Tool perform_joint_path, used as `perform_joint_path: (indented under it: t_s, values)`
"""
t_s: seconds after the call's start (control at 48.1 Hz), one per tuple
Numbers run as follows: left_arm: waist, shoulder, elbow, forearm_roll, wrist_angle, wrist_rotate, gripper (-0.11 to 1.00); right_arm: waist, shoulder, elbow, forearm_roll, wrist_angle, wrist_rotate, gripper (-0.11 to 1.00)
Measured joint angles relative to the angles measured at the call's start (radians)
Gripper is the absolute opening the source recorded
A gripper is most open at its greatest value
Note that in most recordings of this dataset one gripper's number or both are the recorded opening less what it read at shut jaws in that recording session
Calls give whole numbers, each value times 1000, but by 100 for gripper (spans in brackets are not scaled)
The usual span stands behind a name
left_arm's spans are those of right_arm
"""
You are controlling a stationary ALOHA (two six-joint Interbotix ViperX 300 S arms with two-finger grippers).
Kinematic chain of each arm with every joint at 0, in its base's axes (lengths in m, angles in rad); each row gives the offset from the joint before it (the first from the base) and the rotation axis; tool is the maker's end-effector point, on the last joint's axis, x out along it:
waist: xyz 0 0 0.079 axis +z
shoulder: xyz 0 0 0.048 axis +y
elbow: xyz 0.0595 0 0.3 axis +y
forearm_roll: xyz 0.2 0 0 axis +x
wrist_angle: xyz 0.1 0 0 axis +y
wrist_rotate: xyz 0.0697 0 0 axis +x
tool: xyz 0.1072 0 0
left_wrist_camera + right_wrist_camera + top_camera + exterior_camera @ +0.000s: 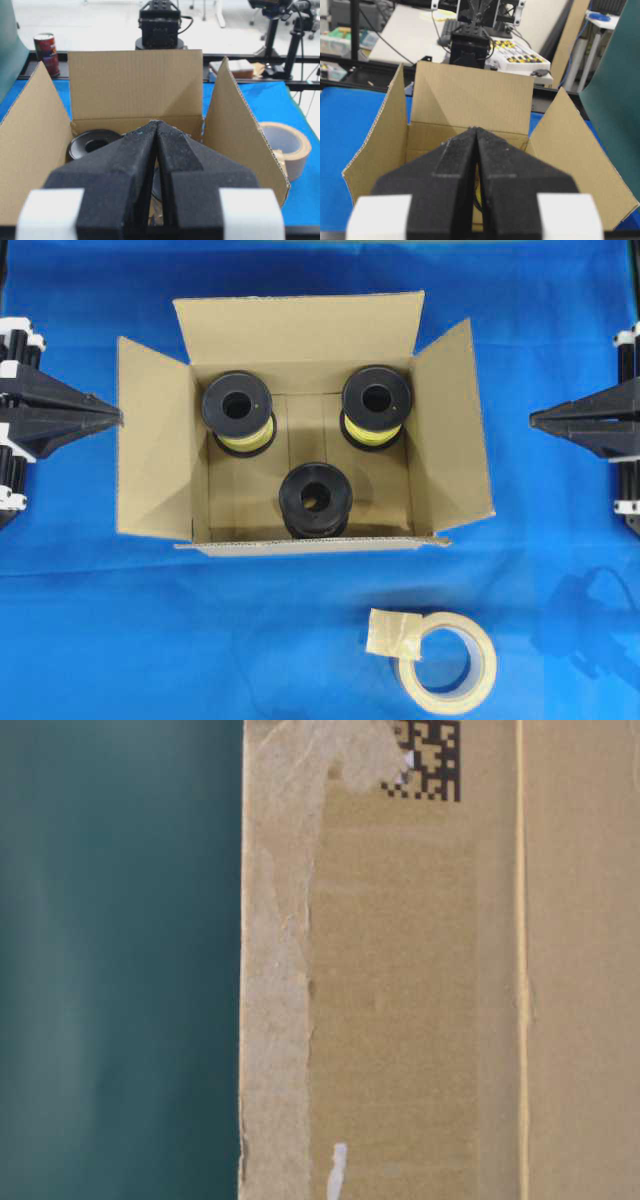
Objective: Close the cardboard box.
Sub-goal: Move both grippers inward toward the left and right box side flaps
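The cardboard box point(150, 450) stands open in the middle of the blue table, its flaps spread outward. Three black spools sit inside it, two of them wound with yellow point(238, 408). Its brown wall with a printed code fills the right part of the table-level view point(420, 980). My left gripper point(118, 418) is shut and empty, its tip touching or just short of the left flap's outer edge. My right gripper point(533, 420) is shut and empty, a short way off the right flap point(450, 430). Each wrist view looks over shut jaws, the left gripper point(156, 123) and the right gripper point(476, 129), into the box point(135, 85) point(470, 100).
A beige tape roll point(448, 660) lies on the blue cloth in front of the box, toward the right; it also shows in the left wrist view, where the tape roll point(286, 145) sits past the flap. A red can point(46, 52) stands beyond the table's far edge.
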Motion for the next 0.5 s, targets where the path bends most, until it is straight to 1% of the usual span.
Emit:
perform_joint_path:
  t_s: [0.083,0.166,0.249,0.395,0.499]
  values:
    - [0,-20,3,-12,44,17,0,0,0,0,0,8,6,0]
    - [2,-69,5,-20,104,17,0,0,0,-3,3,58,9,0]
    - [2,-110,8,-25,189,18,0,0,-3,-3,5,112,11,0]
    - [2,-187,55,-26,310,8,0,0,-15,-2,6,201,14,0]
    - [3,-216,101,-28,334,-3,0,-2,-14,23,17,219,17,0]
